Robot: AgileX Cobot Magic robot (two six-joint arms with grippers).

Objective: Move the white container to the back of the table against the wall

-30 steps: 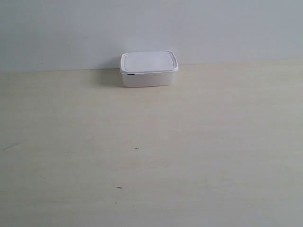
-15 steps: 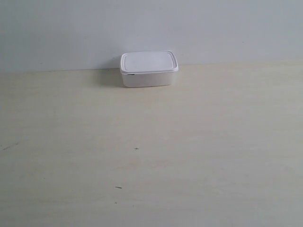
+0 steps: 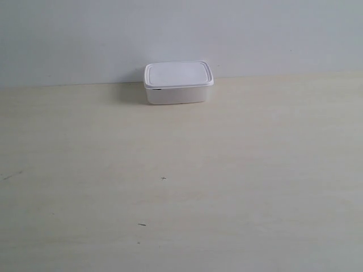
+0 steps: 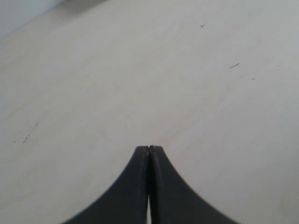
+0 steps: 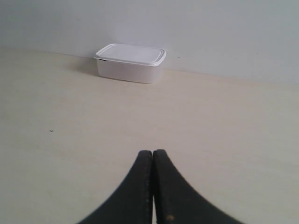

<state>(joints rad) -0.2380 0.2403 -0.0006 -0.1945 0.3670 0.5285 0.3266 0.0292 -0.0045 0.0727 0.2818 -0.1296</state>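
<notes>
The white container [image 3: 178, 83] rests lid-on at the back of the beige table [image 3: 227, 170], its rear side right at the pale grey wall [image 3: 255, 34]. The right wrist view also takes in the white container [image 5: 131, 62], far ahead of my right gripper [image 5: 153, 152], which is shut with nothing in it. My left gripper [image 4: 149, 148] is shut too, empty, over bare table; the container is out of its view. Neither arm appears in the exterior view.
A few tiny dark specks [image 3: 164, 178] mark the wood-grain surface toward the front. The line where the table meets the wall [image 3: 283, 75] runs across the back.
</notes>
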